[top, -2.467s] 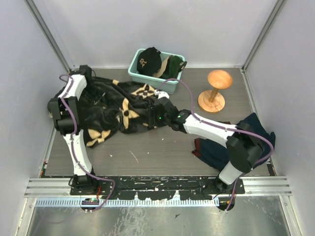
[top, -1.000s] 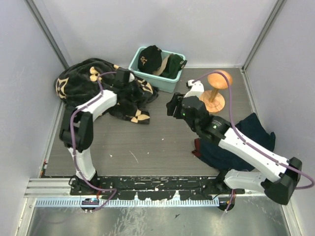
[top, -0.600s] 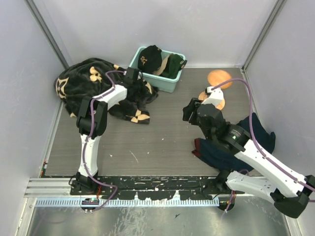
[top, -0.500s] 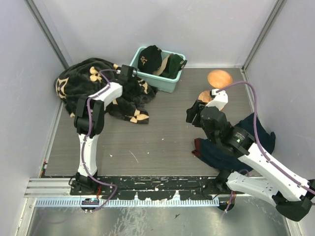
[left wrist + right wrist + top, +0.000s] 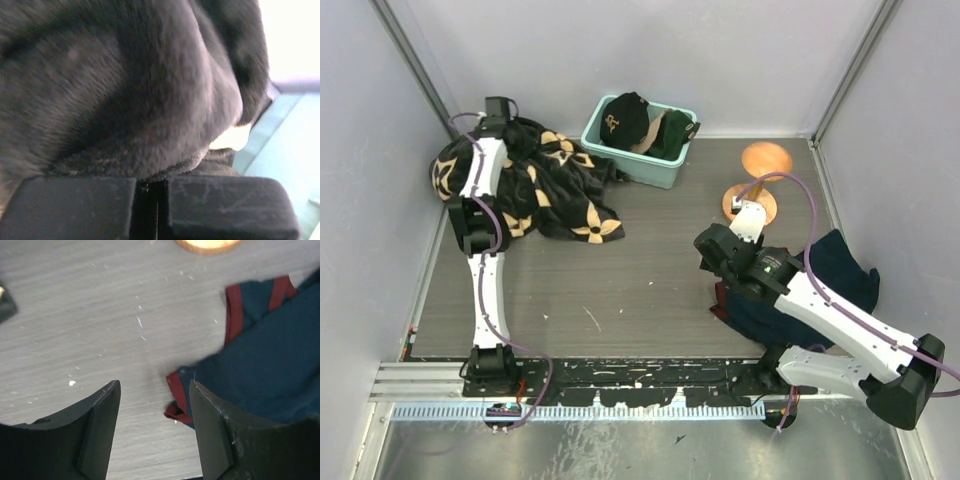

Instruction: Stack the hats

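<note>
A black hat with a tan logo and a dark green hat lie in the teal bin at the back, with a strip of tan fabric between them. My left gripper is at the far back left, shut on the black blanket with tan flowers. In the left wrist view that blanket fills the left and middle of the frame above the closed left gripper. My right gripper hangs open over the table, away from the hats. In the right wrist view the right gripper shows bare table between its fingers.
A dark navy cloth with red trim lies at the near right, its edge beside my right finger. A wooden stand is at the back right. Grey walls close in on three sides.
The left arm has dragged the blanket from the table's middle to the back left corner. The right arm has pulled back toward the near right, beside the navy cloth.
</note>
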### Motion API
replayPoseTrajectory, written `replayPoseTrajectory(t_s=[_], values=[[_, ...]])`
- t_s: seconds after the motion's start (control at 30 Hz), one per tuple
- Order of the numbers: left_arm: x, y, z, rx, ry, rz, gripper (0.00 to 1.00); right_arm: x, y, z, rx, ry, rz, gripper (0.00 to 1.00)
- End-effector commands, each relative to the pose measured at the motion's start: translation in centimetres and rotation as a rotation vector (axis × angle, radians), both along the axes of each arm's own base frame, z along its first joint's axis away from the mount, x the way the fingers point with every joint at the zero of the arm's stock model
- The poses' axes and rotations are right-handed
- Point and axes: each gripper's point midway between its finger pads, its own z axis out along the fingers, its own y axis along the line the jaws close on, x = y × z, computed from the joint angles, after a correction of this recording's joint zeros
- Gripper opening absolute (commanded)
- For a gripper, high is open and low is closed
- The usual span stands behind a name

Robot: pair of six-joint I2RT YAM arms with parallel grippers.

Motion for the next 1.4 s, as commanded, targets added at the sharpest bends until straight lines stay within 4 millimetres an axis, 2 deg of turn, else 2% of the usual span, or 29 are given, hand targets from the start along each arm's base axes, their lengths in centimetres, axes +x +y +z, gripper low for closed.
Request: replayPoseTrajectory(t_s=[0.0, 0.1, 0.2, 0.23, 0.27, 0.43, 0.47, 0.53, 0.63, 0.73, 0.83, 0.93, 1.07, 1.13, 1.2, 1.3, 1.37], values=[[-2.6, 16.6, -4.0, 0.131, 0.128, 0.305, 0.01, -1.1, -1.6, -1.7, 0.033, 0.044, -0.111, 0.63], [-1.3, 15.2, -1.2, 0.1, 0.043, 0.249, 0.01, -1.1, -0.6, -2.7, 0.063, 0.069, -0.089, 0.63], [-2.1, 11.2, 2.0, 0.104, 0.005, 0.126, 0.01, -0.8, -0.2, -2.8, 0.054, 0.082, -0.08, 0.63], [-2.8, 9.3, 4.3, 0.112, -0.025, 0.077, 0.01, -0.6, -0.1, -2.7, 0.049, 0.078, -0.079, 0.63], [-3.8, 7.8, 5.7, 0.12, -0.036, 0.042, 0.01, -0.5, 0.0, -2.6, 0.05, 0.072, -0.079, 0.63], [-9.3, -0.1, 10.1, 0.1, -0.131, -0.144, 0.1, 0.3, 0.8, -2.3, 0.073, 0.057, -0.06, 0.63], [-10.8, -1.6, 9.8, 0.084, -0.117, -0.172, 0.11, 0.3, 0.9, -2.3, 0.076, 0.058, -0.055, 0.63], [-13.1, -4.3, 10.7, 0.047, -0.119, -0.235, 0.14, 0.4, 1.2, -2.3, 0.088, 0.058, -0.046, 0.63], [-16.7, -8.3, 11.1, -0.011, -0.09, -0.32, 0.15, 0.6, 1.6, -2.3, 0.105, 0.053, -0.033, 0.63], [-19.4, -12.2, 10.1, -0.059, -0.072, -0.383, 0.14, 0.7, 1.7, -1.9, 0.114, 0.04, -0.027, 0.64], [-21.2, -15.7, 7.1, -0.083, -0.015, -0.444, 0.03, 0.7, 1.6, -1.7, 0.121, 0.026, -0.021, 0.63], [-19.8, -17.5, 4.4, -0.074, -0.024, -0.441, 0.01, 0.6, 1.5, -1.4, 0.134, 0.015, -0.016, 0.64], [-15.7, -18.5, 0.5, -0.064, 0.011, -0.414, 0.01, 0.3, 1.3, -1.4, 0.144, 0.011, -0.01, 0.64], [-14.1, -18.1, -1.4, -0.012, 0.056, -0.397, 0.0, 0.2, 1.2, -1.3, 0.154, 0.005, -0.01, 0.64], [-12.4, -16.9, -3.2, 0.048, 0.098, -0.342, 0.0, 0.1, 0.8, -1.0, 0.156, -0.003, -0.016, 0.64], [-10.9, -13.4, -5.8, 0.158, 0.194, -0.267, 0.0, -0.2, 0.2, -0.4, 0.154, -0.02, -0.029, 0.64], [-9.6, -10.2, -6.9, 0.216, 0.237, -0.204, 0.0, -0.4, -0.3, 0.0, 0.149, -0.03, -0.037, 0.64]])
